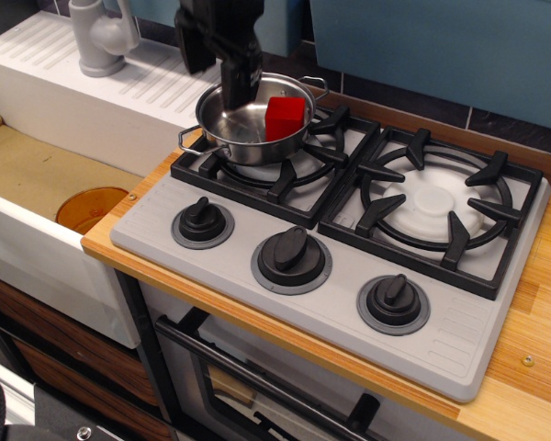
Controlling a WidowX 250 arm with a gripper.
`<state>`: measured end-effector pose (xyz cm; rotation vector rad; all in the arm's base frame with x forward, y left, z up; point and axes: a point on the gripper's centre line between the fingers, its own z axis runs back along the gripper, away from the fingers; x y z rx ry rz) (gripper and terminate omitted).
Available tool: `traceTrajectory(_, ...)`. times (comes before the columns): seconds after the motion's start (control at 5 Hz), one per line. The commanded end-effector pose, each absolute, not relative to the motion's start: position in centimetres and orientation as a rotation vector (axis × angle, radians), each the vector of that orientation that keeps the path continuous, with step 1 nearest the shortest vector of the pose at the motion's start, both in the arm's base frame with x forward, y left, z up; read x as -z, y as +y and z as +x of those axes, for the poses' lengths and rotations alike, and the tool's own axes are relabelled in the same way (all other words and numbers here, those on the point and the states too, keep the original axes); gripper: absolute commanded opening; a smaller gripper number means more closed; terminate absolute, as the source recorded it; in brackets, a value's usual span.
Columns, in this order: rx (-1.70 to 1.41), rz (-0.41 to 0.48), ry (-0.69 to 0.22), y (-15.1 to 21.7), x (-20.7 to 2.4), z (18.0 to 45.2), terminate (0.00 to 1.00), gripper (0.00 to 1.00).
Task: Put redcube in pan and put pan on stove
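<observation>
The shiny steel pan (241, 130) stands on the left burner grate of the light-grey stove (462, 338). The redcube (285, 118) lies inside the pan, against its right wall. My black gripper (217, 68) hangs just above the pan's back-left rim. Its jaws are open and hold nothing. One finger (241, 84) points down over the pan's inside, the other (190, 51) is outside the rim. Neither seems to touch the pan.
A white sink (46, 175) with a grey tap (99, 39) lies left of the stove, with an orange disc (90, 207) in its basin. The right burner (433, 200) is bare. Three black knobs (292, 257) line the stove's front. A wooden counter edge (533, 367) runs along the right.
</observation>
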<state>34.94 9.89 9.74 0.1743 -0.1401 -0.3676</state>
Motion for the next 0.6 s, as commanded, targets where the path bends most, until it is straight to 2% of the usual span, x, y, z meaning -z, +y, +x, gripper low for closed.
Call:
traceTrajectory(0.0,0.341,0.179,-0.194,7.7,-14.3,35.2,0.0,1.0)
traceTrajectory(0.2,0.313,0.181,-0.189,5.8,-15.0,33.9,0.0,1.0)
traceTrajectory(0.4,0.297,0.19,-0.179,4.4,-16.0,32.9,1.0,1.0)
